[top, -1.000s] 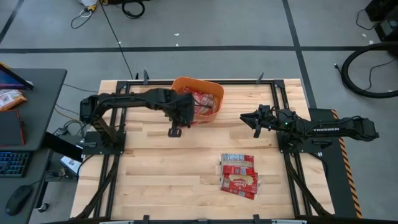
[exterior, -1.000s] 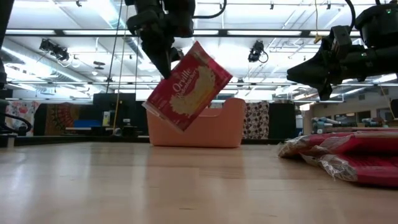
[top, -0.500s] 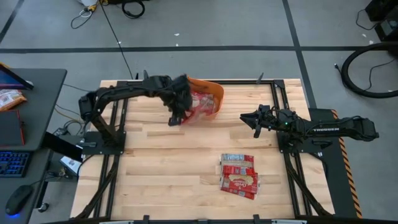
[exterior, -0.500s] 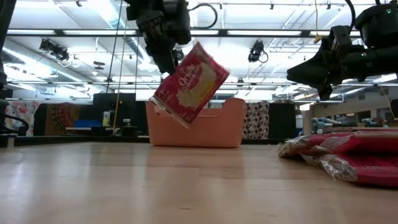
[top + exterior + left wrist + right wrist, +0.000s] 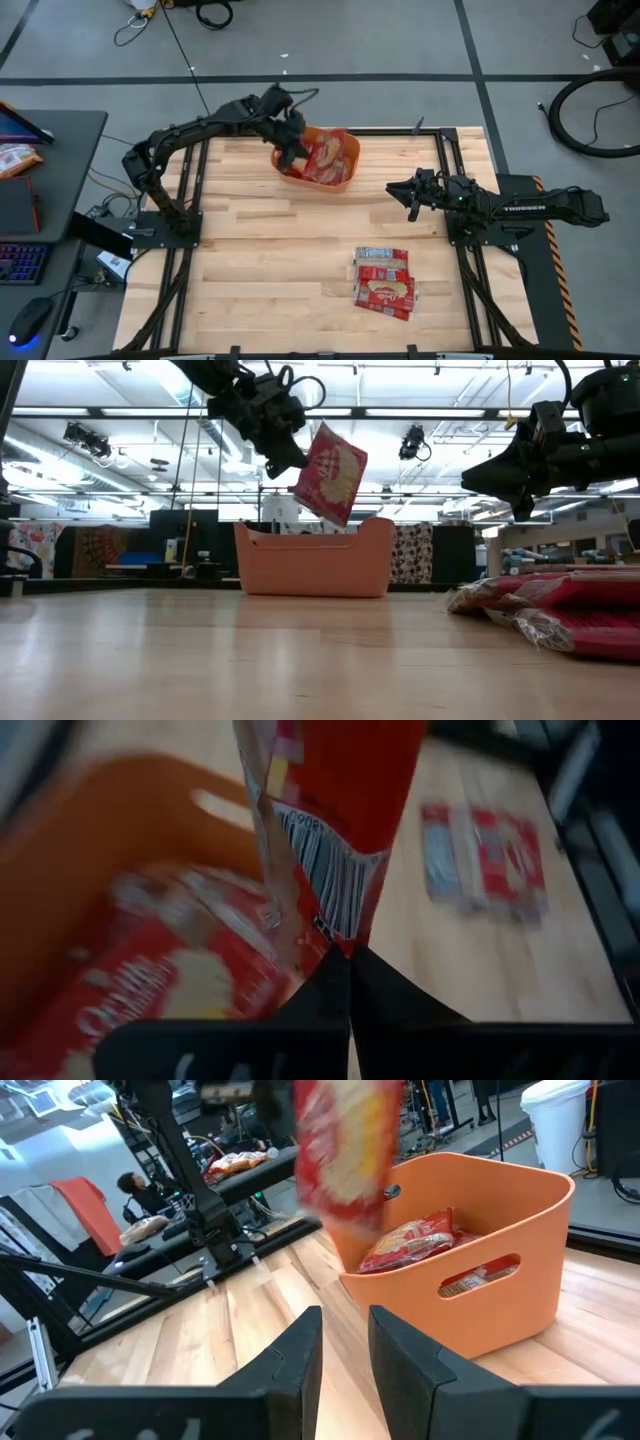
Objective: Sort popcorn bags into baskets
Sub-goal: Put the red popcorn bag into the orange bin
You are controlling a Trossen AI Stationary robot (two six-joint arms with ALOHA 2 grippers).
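Observation:
My left gripper (image 5: 291, 143) is shut on a red popcorn bag (image 5: 322, 160) above the orange basket (image 5: 349, 178), which stands at the table's far edge. In the low view the bag (image 5: 331, 474) hangs tilted over the basket (image 5: 310, 566). Another red bag (image 5: 180, 982) lies flat inside the basket (image 5: 110, 850). A pile of several red bags (image 5: 385, 281) lies flat on the table's near right part. My right gripper (image 5: 411, 193) hovers open above the table, right of the basket, and touches nothing. My left gripper pinches the bag between its two fingers at an end seam beside the barcode (image 5: 346, 928). It comes at the bag slanting from the table's left. The bag is lifted clear and tilted, reaching away from the fingertips (image 5: 288, 458) over the basket's opening.
The basket (image 5: 470, 1270) with a bag inside fills much of the right wrist view. Bare wood lies between the basket and the pile (image 5: 560, 610). The arm frames run along the table's left and right sides. A person shows far behind in the right wrist view.
My left gripper has risen and moved toward the table's far edge, from in front of the basket's left side to above it. The held bag went with it, turned about, and now hangs over the basket's opening instead of before its wall.

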